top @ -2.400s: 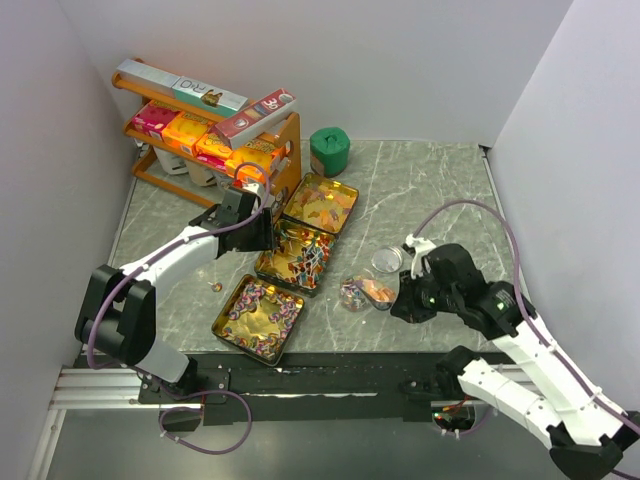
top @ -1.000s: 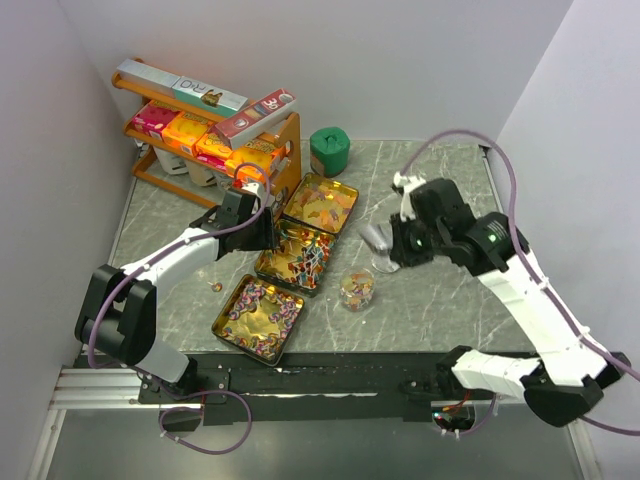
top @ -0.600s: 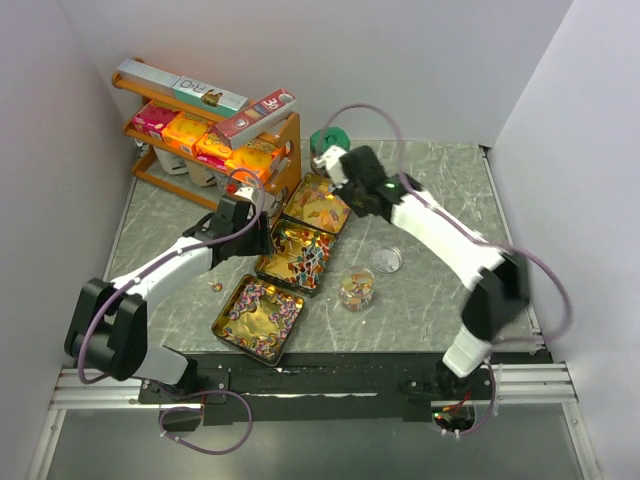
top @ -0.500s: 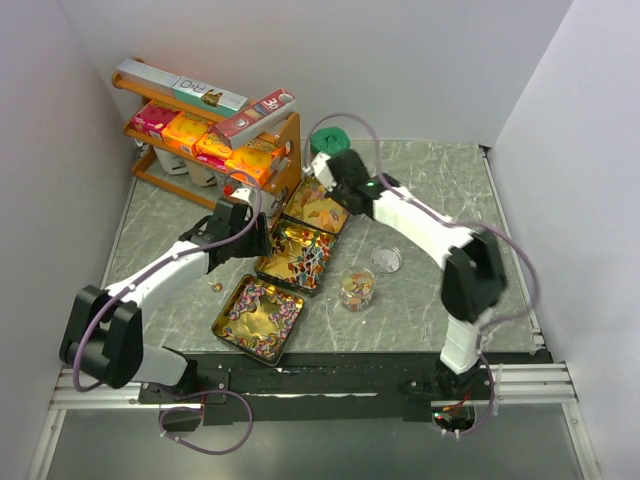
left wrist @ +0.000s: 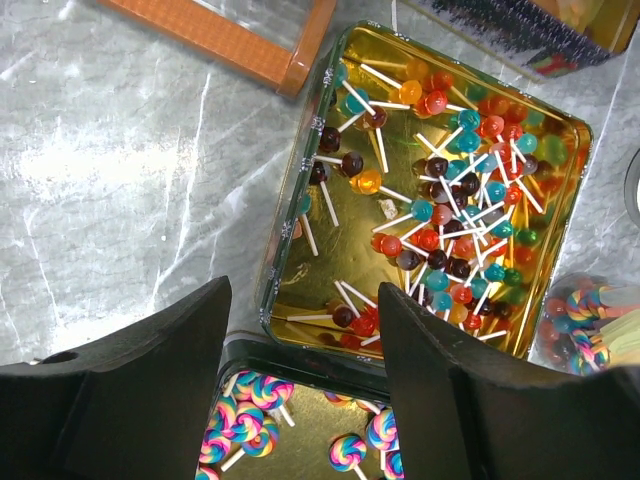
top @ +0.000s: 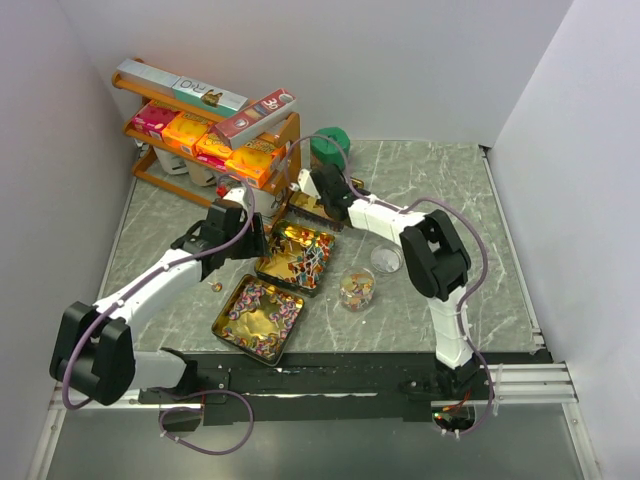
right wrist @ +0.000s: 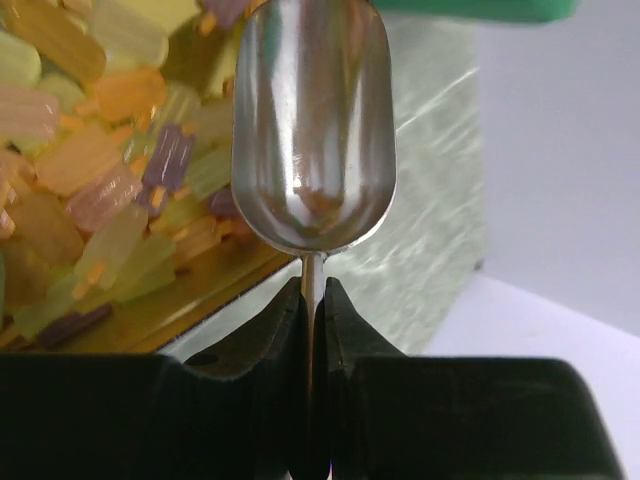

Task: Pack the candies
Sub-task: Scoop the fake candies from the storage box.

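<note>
The candies [right wrist: 90, 170] lie sorted in tins on the bench [top: 450, 180]. The pale orange-yellow ones are in the far tin [right wrist: 180, 300], where the right gripper [right wrist: 313, 295] pinches its fingers on the thin handle of an empty scoop [right wrist: 313, 130]; I'd judge that slim grip could let the scoop twist, or a heaped load spill short of the small jar [top: 357, 290]. The jar holds a few mixed sweets, the middle tin [left wrist: 300, 215] red-and-blue lollipops and the near tin [top: 228, 301] pink-purple swirls, while the left gripper [left wrist: 305, 310] hangs over the middle tin, fingers wide, holding nothing.
</note>
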Controlling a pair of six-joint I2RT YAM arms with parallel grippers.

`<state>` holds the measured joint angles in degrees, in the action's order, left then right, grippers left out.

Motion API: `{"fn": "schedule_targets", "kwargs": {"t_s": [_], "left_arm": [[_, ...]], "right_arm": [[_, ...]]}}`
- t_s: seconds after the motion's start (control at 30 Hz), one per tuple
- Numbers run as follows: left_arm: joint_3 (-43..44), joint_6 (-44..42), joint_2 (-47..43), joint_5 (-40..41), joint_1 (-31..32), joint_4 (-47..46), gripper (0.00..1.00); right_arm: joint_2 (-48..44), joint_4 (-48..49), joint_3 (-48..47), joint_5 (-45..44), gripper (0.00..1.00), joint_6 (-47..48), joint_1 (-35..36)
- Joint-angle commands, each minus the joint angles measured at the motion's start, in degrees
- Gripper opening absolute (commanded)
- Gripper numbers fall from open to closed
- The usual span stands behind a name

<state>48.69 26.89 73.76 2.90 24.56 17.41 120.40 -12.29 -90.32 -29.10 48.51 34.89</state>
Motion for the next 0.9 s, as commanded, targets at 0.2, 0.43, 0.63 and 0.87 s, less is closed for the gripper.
{"fn": "schedule_targets", "kwargs": {"t_s": [0.2,0.43,0.63,0.87], "left_arm": [[0.09,0.61,-3.62,1.06,-0.12,-1.15,0.67],[-0.26,0.70,-4.23,0.88,-0.12,-1.24,0.67],[-0.35,0.53,-4.41,0.80,-0.12,-1.06,0.67],[-0.52,0.70,-4.76,1.23,-0.21,-1.41,0.67]], "right_arm": [[1.94,19.32,7.62,-2.54,0.00,10.81,1.93],[1.51,22.39,10.87,1.67,0.00,13.36,2.11],[-1.13,26.27,17.45,15.02,0.00,20.30,2.11],[-6.30,24.25,21.68,25.67,0.00,20.22,2.11]]}}
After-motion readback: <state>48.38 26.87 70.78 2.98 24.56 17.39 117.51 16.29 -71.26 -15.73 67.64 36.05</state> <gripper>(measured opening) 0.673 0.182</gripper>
